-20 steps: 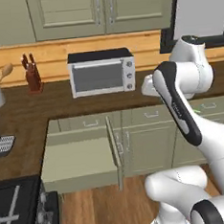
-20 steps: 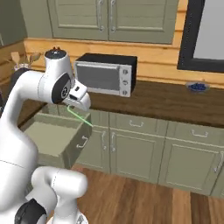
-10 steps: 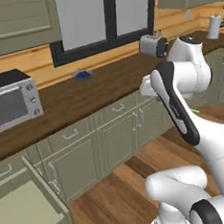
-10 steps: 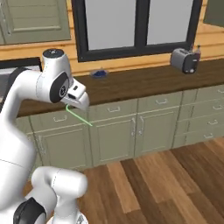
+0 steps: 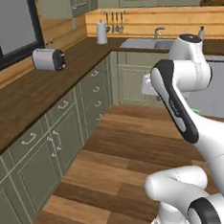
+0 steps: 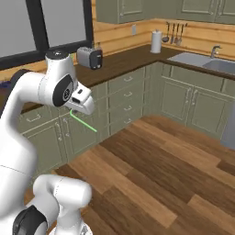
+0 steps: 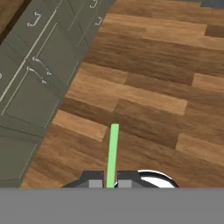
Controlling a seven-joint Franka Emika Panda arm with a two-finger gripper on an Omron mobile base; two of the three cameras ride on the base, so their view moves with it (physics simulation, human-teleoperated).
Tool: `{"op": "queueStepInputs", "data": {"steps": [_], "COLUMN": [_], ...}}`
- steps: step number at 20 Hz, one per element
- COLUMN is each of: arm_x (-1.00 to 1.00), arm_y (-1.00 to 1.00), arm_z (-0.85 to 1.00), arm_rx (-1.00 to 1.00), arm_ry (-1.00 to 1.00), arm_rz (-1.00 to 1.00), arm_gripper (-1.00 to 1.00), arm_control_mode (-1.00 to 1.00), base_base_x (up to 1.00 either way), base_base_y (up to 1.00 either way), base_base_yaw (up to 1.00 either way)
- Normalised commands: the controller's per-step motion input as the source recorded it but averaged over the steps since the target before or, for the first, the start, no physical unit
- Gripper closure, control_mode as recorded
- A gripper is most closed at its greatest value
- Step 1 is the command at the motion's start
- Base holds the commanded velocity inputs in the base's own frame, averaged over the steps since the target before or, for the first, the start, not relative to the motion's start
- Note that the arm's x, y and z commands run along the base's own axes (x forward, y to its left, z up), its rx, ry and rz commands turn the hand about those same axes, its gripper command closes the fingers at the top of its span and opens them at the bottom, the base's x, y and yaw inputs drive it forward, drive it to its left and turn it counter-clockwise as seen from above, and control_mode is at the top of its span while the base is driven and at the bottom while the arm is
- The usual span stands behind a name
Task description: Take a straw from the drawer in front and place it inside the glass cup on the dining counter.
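Observation:
My gripper [image 6: 73, 110] is shut on the straw [image 6: 85, 123], a thin bright-green stick slanting down and to the right from the hand, held in the air above the floor. In the hand view the straw [image 7: 113, 151] runs straight up from between the fingertips of the gripper [image 7: 107, 183], over wood floor planks. A small green tip of the straw [image 5: 196, 111] peeks out behind my forearm in the left base view. The drawer, the glass cup and the dining counter are out of view.
A dark worktop [image 5: 31, 101] over sage-green cabinets [image 6: 124, 94] runs along the wall, carrying a silver toaster [image 6: 89, 57]. A paper towel roll [image 6: 156, 41] and a sink [image 6: 209, 62] sit in the far corner. Open wood floor [image 6: 174, 160] spreads ahead.
The whole picture has swung sideways, so the base has turned: the microwave and the open drawer left the view, the toaster and sink corner came in. The straw stays in the gripper.

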Motion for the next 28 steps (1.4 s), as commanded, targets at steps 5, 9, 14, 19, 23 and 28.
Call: {"op": "queueStepInputs", "data": {"steps": [5,9,14,19,23,28], "arm_x": [0.0,0.0,0.0,0.0,0.0,0.0], "arm_y": [0.0,0.0,0.0,0.0,0.0,0.0], "arm_z": [0.0,0.0,0.0,0.0,0.0,0.0], "arm_rx": [0.0,0.0,0.0,0.0,0.0,0.0], "arm_ry": [0.0,0.0,0.0,0.0,0.0,0.0], "arm_rz": [0.0,0.0,0.0,0.0,0.0,0.0], "arm_gripper": [1.0,1.0,1.0,1.0,1.0,1.0], "arm_control_mode": [1.0,1.0,1.0,1.0,1.0,1.0], "base_base_x": [0.02,0.01,0.0,-0.05,-0.23,-0.05], "base_base_y": [-0.81,-0.87,-0.86,-0.9,-1.0,-1.0], "base_base_yaw": [-0.71,-0.67,-0.59,-0.28,-0.02,0.0]}}
